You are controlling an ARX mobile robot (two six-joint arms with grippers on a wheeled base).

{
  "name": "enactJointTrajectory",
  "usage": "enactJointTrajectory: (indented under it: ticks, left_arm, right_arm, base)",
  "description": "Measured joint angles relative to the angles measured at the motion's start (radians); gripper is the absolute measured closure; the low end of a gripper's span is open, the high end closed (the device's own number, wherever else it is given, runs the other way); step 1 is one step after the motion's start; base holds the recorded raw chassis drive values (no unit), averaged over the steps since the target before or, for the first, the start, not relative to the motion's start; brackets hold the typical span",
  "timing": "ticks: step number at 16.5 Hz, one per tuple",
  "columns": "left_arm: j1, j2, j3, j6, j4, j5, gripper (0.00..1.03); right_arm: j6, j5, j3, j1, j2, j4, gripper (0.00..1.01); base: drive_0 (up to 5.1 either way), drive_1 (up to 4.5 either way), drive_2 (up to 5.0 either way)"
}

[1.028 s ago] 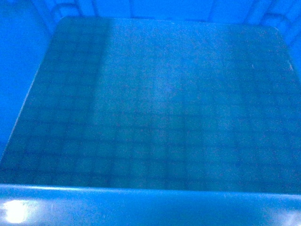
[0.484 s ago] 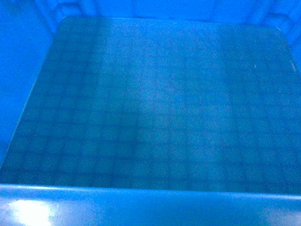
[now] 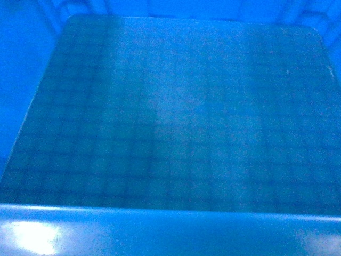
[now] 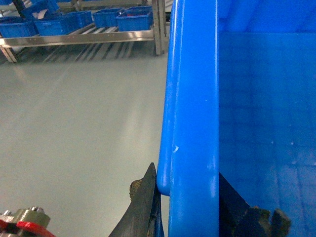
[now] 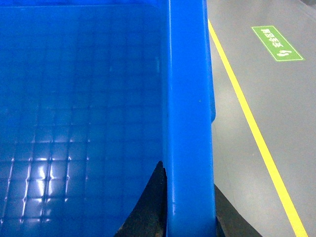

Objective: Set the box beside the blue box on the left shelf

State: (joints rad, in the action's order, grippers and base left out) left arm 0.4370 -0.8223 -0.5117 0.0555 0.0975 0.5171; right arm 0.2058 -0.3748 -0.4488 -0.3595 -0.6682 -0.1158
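Head view is filled by the box (image 3: 170, 117): glossy floor with a faint grid, near rim along the bottom edge of the frame, a glare patch at lower left.

Left wrist view: the left gripper (image 4: 190, 207) is seen clamped on the box's side wall, one dark finger (image 4: 143, 207) outside the rim at lower centre, the other inside at lower right. The wall runs up the middle of the frame. Grey floor (image 4: 74, 123) is seen on the left; a metal shelf (image 4: 79, 37) carrying blue crates (image 4: 49, 22) sits at upper left, well apart from the box.

Right wrist view: the right gripper (image 5: 190, 212) is clamped on the opposite wall, dark finger (image 5: 148, 207) inside at bottom centre. A yellow floor line (image 5: 252, 128) and green floor sign (image 5: 276, 43) are noted at right.
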Motion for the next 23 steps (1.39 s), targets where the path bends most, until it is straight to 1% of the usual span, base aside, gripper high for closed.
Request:
enactJointTrajectory:
  ticks: [11, 23]
  left_arm:
    - [0.000, 0.000, 0.000, -0.003, -0.008, 0.000, 0.85]
    - [0.000, 0.000, 0.000, -0.003, -0.004, 0.002, 0.85]
  right_arm:
    - [0.003, 0.002, 0.000, 0.000, -0.004, -0.005, 0.92]
    - [0.004, 0.002, 0.000, 0.000, -0.004, -0.005, 0.92]
  base:
    - [-1.5, -1.52, -1.5]
    - [0.0, 4.06, -4.1]
